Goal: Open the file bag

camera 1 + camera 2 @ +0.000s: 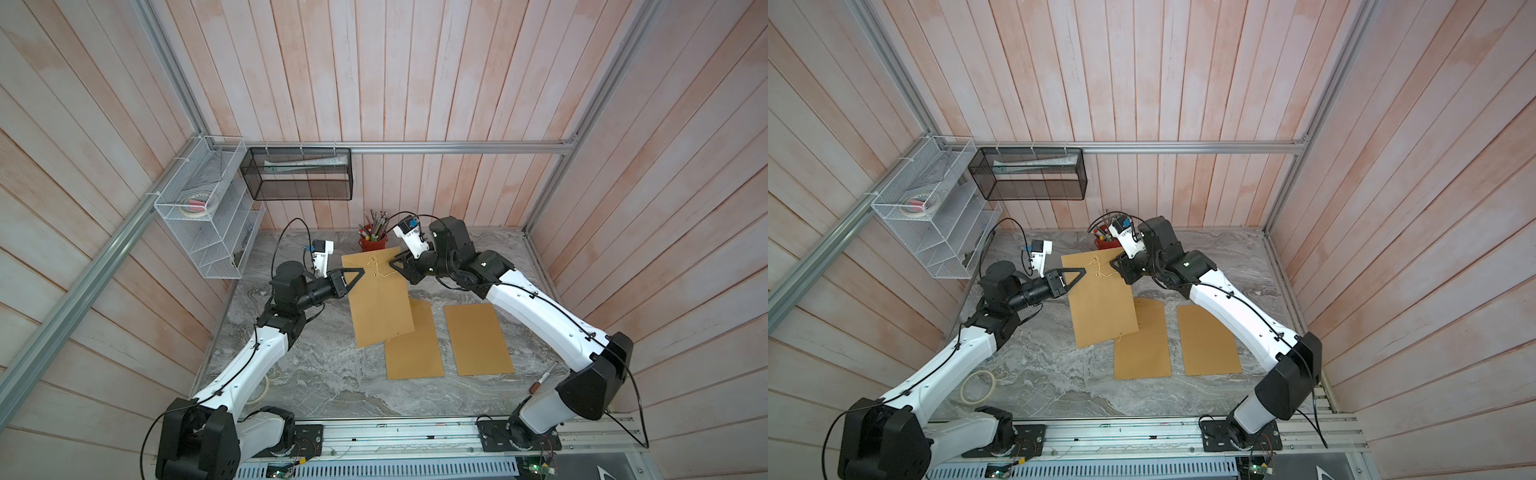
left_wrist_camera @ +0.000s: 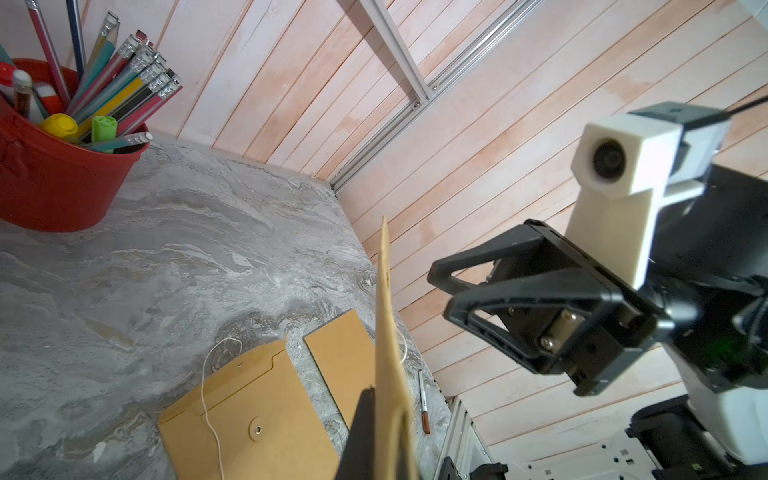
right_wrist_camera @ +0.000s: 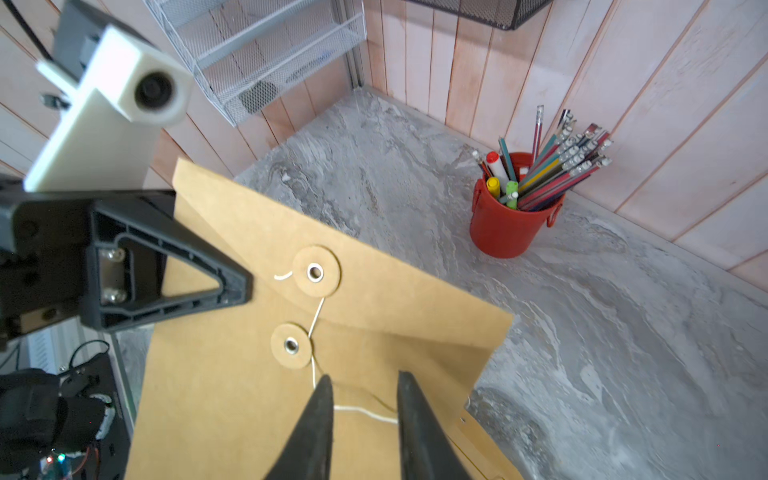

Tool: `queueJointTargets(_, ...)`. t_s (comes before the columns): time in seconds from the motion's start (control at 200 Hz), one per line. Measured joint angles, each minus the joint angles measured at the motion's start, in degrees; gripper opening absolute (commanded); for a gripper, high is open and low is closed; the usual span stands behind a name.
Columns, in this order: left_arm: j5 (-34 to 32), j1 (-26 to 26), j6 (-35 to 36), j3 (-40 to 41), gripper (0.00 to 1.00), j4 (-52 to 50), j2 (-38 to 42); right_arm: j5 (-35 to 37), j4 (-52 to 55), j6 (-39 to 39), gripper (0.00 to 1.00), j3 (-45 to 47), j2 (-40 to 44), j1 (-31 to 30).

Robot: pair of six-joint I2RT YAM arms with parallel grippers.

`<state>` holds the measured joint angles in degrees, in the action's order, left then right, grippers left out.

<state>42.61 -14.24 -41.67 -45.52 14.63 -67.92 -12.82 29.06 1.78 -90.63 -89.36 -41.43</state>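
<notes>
file bag: brown kraft-paper file bag [image 1: 380,305] with a string-and-disc closure, held up over the far middle of the grey marbled desk [image 1: 316,382]. The closure end points to the far edge. The near corner overlaps a flat envelope; can't tell if it touches.
left gripper: left gripper [image 1: 359,273] is clamped on the bag's left edge beside the flap and carries it.
right gripper: right gripper [image 3: 361,380] has its jaws apart just below the lower disc. The string crosses the gap and nothing is pinched.
closure: thin white string [image 3: 316,316] runs from the upper round paper disc [image 3: 316,272] past the lower disc [image 3: 291,345]. It looks mostly unwound, and the flap lies down.
handling: the bag is light, thin card that is stiff across but bows and creases easily, with a smooth face. The string is limp and slips out of a loose pinch.
where to grip: pinch the string close to the lower disc to clear any last turn, then take the flap's free edge, not the bag's face.
nearby: red bucket of pencils [image 1: 372,243] at the far edge; two more brown envelopes [image 1: 478,338] flat toward the near edge.
</notes>
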Motion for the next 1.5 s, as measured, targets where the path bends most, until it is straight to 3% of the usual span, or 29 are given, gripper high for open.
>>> queueJointTargets(0.235,0.46,0.00,2.84,-3.78,0.00,-5.88,-0.76,4.02,2.93,-6.62,0.41,2.75,3.19,-2.19)
queueJointTargets(0.56,1.33,0.00,4.17,-3.89,0.00,-8.96,-1.09,7.06,4.37,-12.39,0.42,2.71,2.36,-4.37)
queueJointTargets(1.22,2.80,0.00,4.39,-3.89,0.00,-9.18,-1.09,8.28,5.51,-14.78,0.38,1.55,-2.08,-5.57)
queueJointTargets(1.34,2.91,0.00,4.44,-3.89,0.00,-9.18,-1.07,8.28,5.53,-15.06,0.34,1.53,-2.82,-5.79)
queueJointTargets(1.441,3.15,0.00,4.44,-3.89,0.00,-9.18,-1.07,8.50,5.57,-15.23,0.23,1.42,-3.06,-5.79)
queueJointTargets(1.501,3.26,0.00,4.44,-3.89,0.00,-9.18,-1.07,8.70,5.55,-15.02,0.11,1.27,-3.15,-5.79)
